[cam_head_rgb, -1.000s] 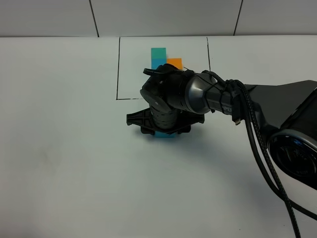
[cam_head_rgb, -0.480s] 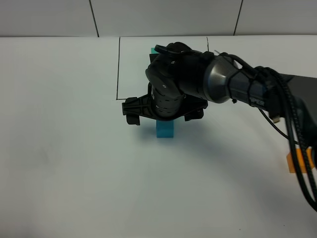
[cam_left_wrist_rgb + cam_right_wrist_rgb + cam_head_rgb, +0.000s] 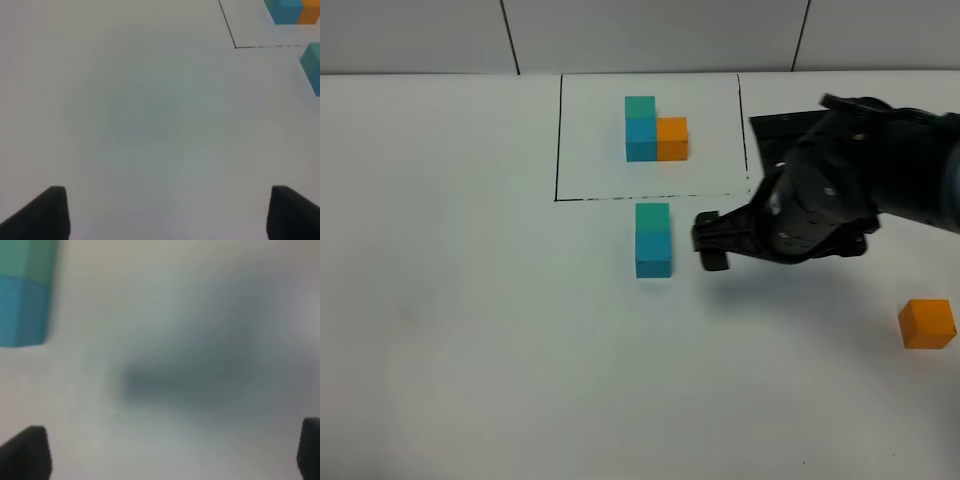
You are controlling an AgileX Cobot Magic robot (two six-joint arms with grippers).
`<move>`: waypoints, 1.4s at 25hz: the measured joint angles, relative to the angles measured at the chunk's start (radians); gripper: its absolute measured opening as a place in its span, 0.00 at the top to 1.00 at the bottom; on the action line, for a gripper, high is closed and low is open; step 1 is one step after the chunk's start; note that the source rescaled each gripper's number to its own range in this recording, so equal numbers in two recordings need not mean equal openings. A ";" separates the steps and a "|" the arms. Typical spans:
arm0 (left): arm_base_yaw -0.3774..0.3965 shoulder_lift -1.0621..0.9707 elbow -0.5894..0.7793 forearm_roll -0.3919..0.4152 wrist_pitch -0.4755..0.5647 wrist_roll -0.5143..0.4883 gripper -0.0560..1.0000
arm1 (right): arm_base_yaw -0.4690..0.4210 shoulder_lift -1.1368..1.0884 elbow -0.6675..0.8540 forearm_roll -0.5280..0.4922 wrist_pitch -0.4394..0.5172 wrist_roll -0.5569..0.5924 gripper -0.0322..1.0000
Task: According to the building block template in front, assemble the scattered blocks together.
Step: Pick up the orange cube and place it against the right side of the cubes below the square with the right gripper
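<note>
Exterior high shows the teal-green and sky-blue pair [image 3: 653,240] joined, just at 6 o'clock of the building block template [image 3: 655,139]. The orange cube [image 3: 927,323] sits well apart, at 4 o'clock of the pair. My right gripper [image 3: 167,455] is spread wide and empty, the left gripper [image 3: 167,212] likewise. My worry is that seating orange at blue's 3 o'clock could shove the unbraced pair askew.

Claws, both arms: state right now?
Left claw: open, holding nothing.
Right claw: open, holding nothing.
</note>
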 joint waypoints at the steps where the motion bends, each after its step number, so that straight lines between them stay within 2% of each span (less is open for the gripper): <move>1: 0.000 0.000 0.000 0.000 0.000 0.000 0.18 | -0.037 -0.035 0.038 -0.009 -0.008 -0.008 0.00; 5: 0.000 0.000 0.000 0.000 0.001 0.000 0.18 | -0.190 -0.125 0.156 -0.015 -0.024 -0.095 0.00; 9: 0.000 0.000 0.000 0.000 0.001 0.000 0.18 | -0.313 -0.151 0.234 0.050 -0.031 -0.240 0.00; 16: 0.000 0.000 0.000 0.000 0.002 0.000 0.18 | -0.463 -0.151 0.284 0.112 -0.050 -0.442 0.00; 23: 0.000 0.000 0.000 0.000 0.002 0.000 0.18 | -0.552 -0.120 0.284 0.217 -0.058 -0.590 0.00; 35: 0.000 0.000 0.000 0.000 0.002 0.000 0.18 | -0.571 0.029 0.284 0.236 -0.097 -0.626 0.03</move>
